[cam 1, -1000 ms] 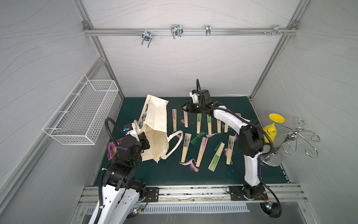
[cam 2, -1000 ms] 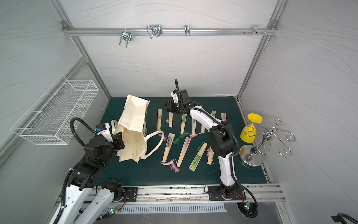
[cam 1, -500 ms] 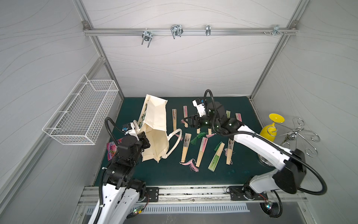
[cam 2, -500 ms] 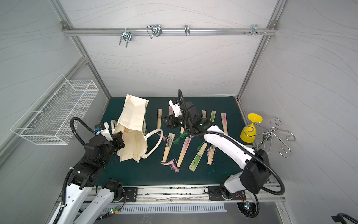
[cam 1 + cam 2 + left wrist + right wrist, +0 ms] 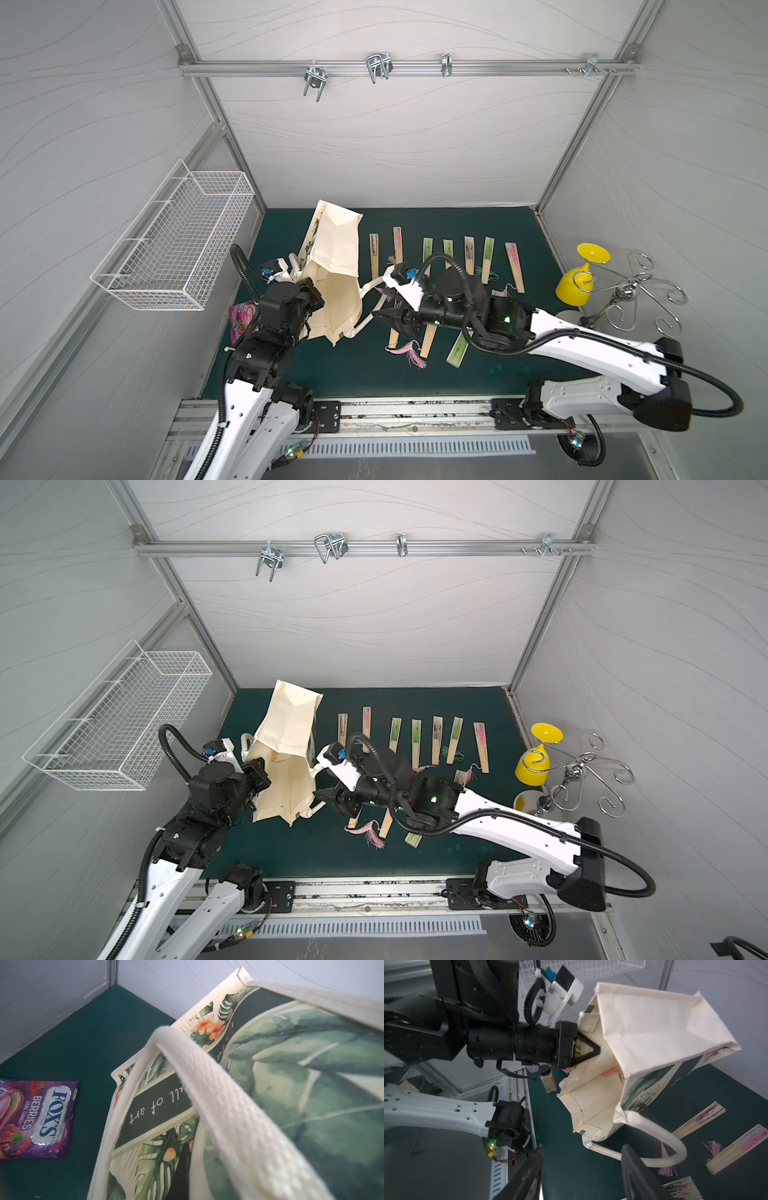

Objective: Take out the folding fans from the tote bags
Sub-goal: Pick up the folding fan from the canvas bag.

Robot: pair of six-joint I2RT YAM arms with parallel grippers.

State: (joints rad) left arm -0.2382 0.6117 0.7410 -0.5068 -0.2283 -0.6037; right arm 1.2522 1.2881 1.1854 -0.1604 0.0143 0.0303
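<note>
The folding fans (image 5: 427, 254) are laid closed on the green mat (image 5: 353, 374), beside the cream tote bag (image 5: 336, 249) on the right arm's side. Their long axes run front to back, with the paper tops toward the back wall. The tote bag is tipped with its mouth toward the front and its rim is pinched by the left gripper (image 5: 591, 1049), while the right gripper (image 5: 384, 309) is held spread and empty near the looped handle (image 5: 679, 1142).

Fans (image 5: 427, 252) right of tote (image 5: 336, 245), basket (image 5: 178, 249) left

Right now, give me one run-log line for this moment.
left claw: shut on bag rim | right claw: open, empty, near handle | fans: many laid on mat | inside bag: something pink, maybe a fan
</note>
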